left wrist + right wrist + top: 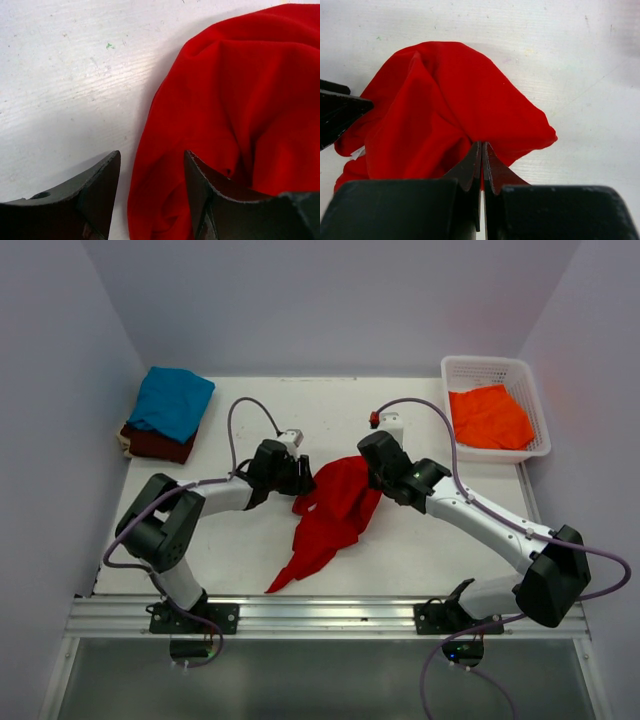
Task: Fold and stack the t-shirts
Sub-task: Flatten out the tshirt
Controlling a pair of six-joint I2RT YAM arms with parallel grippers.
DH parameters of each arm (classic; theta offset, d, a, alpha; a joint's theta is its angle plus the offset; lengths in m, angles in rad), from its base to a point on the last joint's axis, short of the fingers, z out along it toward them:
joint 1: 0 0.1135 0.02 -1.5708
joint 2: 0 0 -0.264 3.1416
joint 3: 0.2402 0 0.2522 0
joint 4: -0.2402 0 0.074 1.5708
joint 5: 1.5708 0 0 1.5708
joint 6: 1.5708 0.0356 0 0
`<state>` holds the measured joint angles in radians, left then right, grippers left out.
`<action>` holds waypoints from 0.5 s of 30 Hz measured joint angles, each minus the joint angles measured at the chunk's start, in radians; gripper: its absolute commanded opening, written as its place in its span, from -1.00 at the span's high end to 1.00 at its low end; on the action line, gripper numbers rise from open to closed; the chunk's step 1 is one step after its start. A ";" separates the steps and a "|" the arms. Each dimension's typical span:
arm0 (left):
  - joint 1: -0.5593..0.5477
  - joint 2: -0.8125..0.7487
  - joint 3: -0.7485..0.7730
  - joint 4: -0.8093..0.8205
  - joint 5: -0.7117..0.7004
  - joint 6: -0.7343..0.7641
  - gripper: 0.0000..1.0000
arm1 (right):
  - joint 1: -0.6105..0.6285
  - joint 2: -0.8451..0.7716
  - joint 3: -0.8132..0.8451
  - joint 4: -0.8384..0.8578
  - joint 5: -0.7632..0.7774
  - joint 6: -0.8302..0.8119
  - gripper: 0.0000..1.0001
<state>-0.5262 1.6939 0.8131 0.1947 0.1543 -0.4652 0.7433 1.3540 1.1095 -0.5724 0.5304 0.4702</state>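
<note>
Red t-shirt [335, 515], bright, plain and soft, lies crumpled between your two hands, heaped in rounded folds where the hands meet it and narrowing to a twisted tail behind them. Your right gripper [372, 472] is clamped on it: its wrist view shows the fingers pressed together with a fold of red pinched at their tips and the heap swelling just ahead of them. Your left gripper [303, 478] stands with its jaws apart, an edge of the shirt lying in the gap, close against one finger, with bare table beside the other; nothing there is squeezed. The table [450, 540] under both hands is white and faintly scuffed, with streaky marks and a small green speck ahead of the left fingers. Pale lavender-tinted walls [330, 300] close it in on three sides, and an aluminium rail [320, 612] behind your hands carries the arm bases. Well off to the left gripper's outer side, a teal t-shirt [172, 400] sits on a maroon t-shirt [155, 445]. Beyond the right gripper, to its outer side, a white lattice basket [480, 365] holds an orange t-shirt [488, 417]. The red shirt's long axis runs from the bunch at your fingertips back toward the bases, slanting to the left arm's side, its tail tip pointing at the rail and stopping just short of it.
</note>
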 measured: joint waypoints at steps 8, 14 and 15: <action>-0.008 0.129 0.103 0.005 0.023 0.048 0.22 | 0.000 0.000 -0.001 0.003 -0.001 0.000 1.00; -0.028 0.206 0.174 0.008 0.046 0.087 1.00 | 0.000 0.000 -0.001 0.003 -0.001 0.000 1.00; -0.032 0.209 0.180 0.007 0.047 0.091 1.00 | 0.000 0.000 -0.001 0.004 -0.001 0.000 1.00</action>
<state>-0.5579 1.9034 0.9932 0.2020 0.2008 -0.3740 0.7433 1.3540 1.1084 -0.5686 0.5297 0.4698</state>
